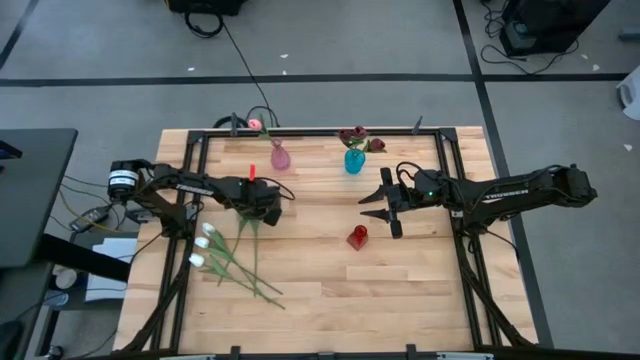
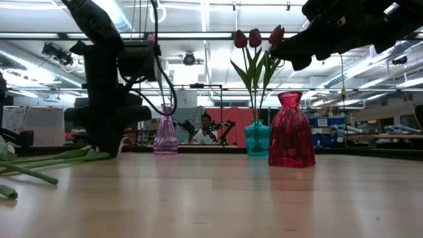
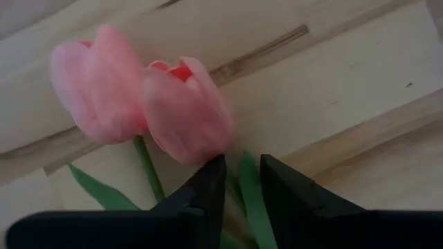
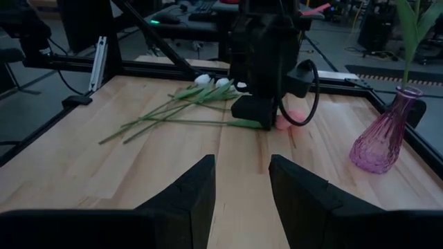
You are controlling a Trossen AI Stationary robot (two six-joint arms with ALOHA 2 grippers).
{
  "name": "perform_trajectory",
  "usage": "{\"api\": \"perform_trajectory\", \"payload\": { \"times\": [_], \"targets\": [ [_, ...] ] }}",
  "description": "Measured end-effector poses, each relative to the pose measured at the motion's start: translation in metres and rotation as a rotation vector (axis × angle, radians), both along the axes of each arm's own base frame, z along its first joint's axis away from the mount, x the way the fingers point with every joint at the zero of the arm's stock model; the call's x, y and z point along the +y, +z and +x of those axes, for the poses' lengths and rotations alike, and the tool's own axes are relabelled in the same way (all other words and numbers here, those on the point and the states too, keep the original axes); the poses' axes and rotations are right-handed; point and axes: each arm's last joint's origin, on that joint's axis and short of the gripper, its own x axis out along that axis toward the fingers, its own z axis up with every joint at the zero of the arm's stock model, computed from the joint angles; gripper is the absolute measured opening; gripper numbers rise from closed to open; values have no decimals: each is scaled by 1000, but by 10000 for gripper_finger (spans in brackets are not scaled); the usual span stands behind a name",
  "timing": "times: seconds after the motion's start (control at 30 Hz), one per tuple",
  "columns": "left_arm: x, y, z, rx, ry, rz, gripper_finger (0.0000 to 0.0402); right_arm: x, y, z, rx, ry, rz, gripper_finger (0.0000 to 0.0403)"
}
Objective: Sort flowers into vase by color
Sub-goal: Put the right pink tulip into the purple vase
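Two pink tulips (image 3: 97, 83) (image 3: 183, 111) lie side by side on the wooden table (image 1: 420, 290); their heads also show in the right wrist view (image 4: 294, 117). My left gripper (image 3: 242, 166) (image 1: 268, 207) is down at the table, shut on a green stem just behind the heads. White tulips (image 1: 205, 240) lie beside it, toward the left edge. My right gripper (image 1: 370, 206) (image 4: 242, 173) is open and empty, raised above the table just beyond the red vase (image 1: 357, 237). Dark red tulips (image 2: 254, 38) stand in the teal vase (image 1: 355, 160). The pink vase (image 1: 281, 157) holds a pink tulip. My left gripper has a pink tulip's green stem (image 3: 250, 190) between its two fingers (image 3: 208, 187), just below the flower head. The fingers come from above, pointing down, and lie across the stem. The tulip lies flat on the table.
The three vases stand in the table's far half, the red one (image 2: 291, 132) nearest the middle. Long green stems (image 1: 255, 280) spread toward the near left. A black frame rail (image 1: 460, 200) runs along the table's sides. A person sits in the room beyond the table (image 2: 206, 129).
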Motion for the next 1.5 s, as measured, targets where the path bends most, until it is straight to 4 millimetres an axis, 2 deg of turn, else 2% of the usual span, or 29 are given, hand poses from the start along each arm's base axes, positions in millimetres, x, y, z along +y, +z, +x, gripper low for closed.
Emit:
{"api": "perform_trajectory", "payload": {
  "times": [0.2,0.37,0.6,0.83,1.17,1.5],
  "targets": [
    [-2,23,18,-61,-52,-3,73,0,0,0,-2,0,0,149],
    [-4,38,21,-23,-61,-17,72,0,0,0,-2,1,4,149],
    [-5,22,2,96,2,-47,72,0,0,0,-1,1,7,149],
    [-3,9,0,39,23,-59,72,0,0,0,-1,1,7,149],
    [-1,9,-1,35,11,-69,74,0,0,0,1,1,8,149],
    [0,18,-3,-4,17,-69,130,0,0,0,4,1,8,149]
  ]
}}
